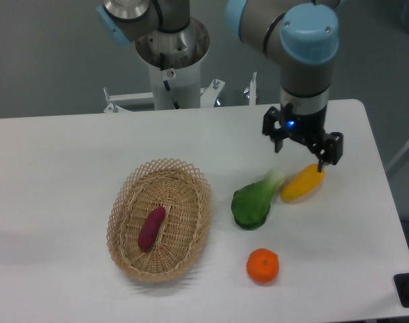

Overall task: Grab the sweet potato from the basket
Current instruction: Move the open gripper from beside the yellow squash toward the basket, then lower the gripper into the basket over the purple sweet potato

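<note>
Orange point(262, 265): round, dimpled skin, nearest the front edge, sitting alone on the table point(56, 168).
Basket point(127, 202): oval, tan wicker, lacy looped rim, left of centre on the white top.
Sweet potato point(151, 228): small, magenta-purple, tapered at both ends, lying lengthwise on the basket floor, a touch left of its middle.
Room in basket: bare weave all round the sweet potato, nothing else inside, rim low and open from above.
Greens point(253, 204): dark leafy clump with a pale stalk, just right of the basket, not touching it.
Squash point(302, 185): smooth, yellow, elongated, angled, its lower end near the greens' stalk.
Gripper point(302, 153): black, two fingers spread apart, nothing between them, hanging over the squash's upper end; both fingertips are well above it, not touching.
Arm point(307, 40): grey with blue caps, well apart from the basket, on the right side.
Table edges: clear white surface around the basket on the left and front; right edge close to the squash.
</note>
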{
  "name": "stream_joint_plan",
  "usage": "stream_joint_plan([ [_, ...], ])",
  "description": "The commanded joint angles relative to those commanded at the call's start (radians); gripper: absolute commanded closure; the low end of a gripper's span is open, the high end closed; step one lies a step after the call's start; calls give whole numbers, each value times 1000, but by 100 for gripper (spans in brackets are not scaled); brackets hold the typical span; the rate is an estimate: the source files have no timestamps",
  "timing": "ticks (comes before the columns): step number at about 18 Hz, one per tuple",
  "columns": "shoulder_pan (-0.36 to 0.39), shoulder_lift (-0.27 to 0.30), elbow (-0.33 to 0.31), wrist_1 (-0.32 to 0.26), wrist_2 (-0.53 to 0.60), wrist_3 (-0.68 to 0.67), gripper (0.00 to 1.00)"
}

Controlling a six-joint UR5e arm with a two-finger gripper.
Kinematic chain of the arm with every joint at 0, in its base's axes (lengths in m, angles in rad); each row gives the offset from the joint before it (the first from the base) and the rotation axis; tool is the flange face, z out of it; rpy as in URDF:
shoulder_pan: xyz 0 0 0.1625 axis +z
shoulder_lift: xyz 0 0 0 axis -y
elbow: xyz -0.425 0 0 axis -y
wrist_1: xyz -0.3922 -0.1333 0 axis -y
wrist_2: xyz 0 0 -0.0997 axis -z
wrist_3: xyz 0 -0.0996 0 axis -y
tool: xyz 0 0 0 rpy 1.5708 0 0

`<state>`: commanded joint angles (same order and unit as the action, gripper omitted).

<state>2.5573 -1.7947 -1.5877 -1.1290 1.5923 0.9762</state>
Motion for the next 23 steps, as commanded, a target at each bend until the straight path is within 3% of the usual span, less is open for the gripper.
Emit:
stream_joint_plan([
  [6, -89, -23, -11, 3, -77, -272, 0],
  [8, -115, -37, -34, 15, -80, -295, 0],
  [12, -229, -98, -67, 135, -91, -456, 0],
  [15, -296, -117, -123, 230, -84, -464, 0],
  [20, -365, -161, -178, 299, -77, -465, 0],
  [23, -406, -189, -187, 311, -37, -465, 0],
])
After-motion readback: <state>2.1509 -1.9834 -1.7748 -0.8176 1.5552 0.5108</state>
